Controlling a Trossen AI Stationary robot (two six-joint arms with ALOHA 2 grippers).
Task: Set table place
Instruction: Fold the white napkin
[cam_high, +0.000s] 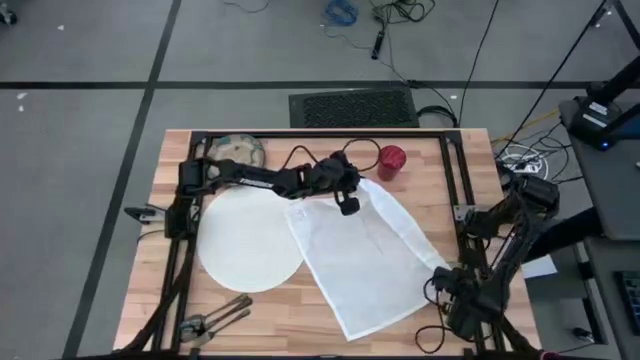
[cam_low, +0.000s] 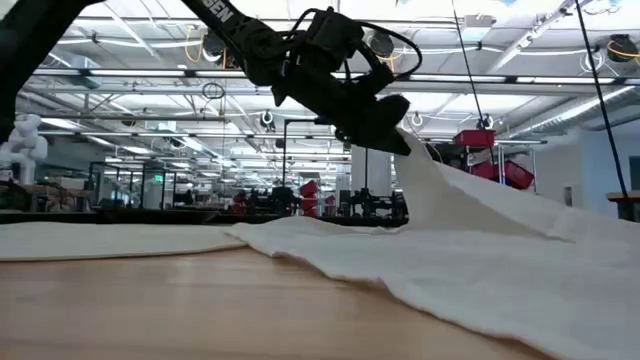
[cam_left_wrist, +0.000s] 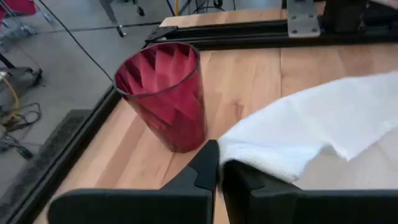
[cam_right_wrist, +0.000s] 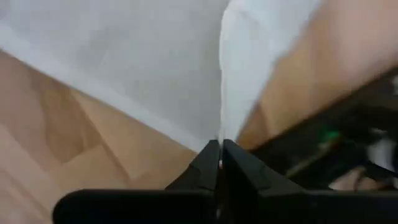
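Observation:
The white cloth napkin (cam_high: 365, 255) lies spread on the table (cam_high: 300, 325), its left part over the rim of the large white plate (cam_high: 245, 240). My left gripper (cam_high: 350, 205) is shut on its far corner, next to the red cup (cam_left_wrist: 165, 93), which stands upright at the table's far side. At the napkin's right corner, near the table's right edge, my right gripper (cam_high: 438, 283) is shut on the cloth. The speckled bowl (cam_high: 237, 150) sits at the far left. The dark cutlery (cam_high: 215, 320) lies near the front left edge. My left gripper pinches the napkin's far corner (cam_left_wrist: 231, 155) between its two fingers. That corner is raised above the table (cam_low: 415, 150), and the cloth slopes down from it to the tabletop. My right gripper pinches a raised fold of the napkin at its right corner (cam_right_wrist: 221, 140) between its two shut fingers. The cloth beyond the fold lies on the table.
A black metal frame (cam_high: 450, 170) runs along the table's far and right sides, close to the cup and to my right arm. Bare wood (cam_high: 300, 325) shows between the plate, the cutlery and the napkin's near corner.

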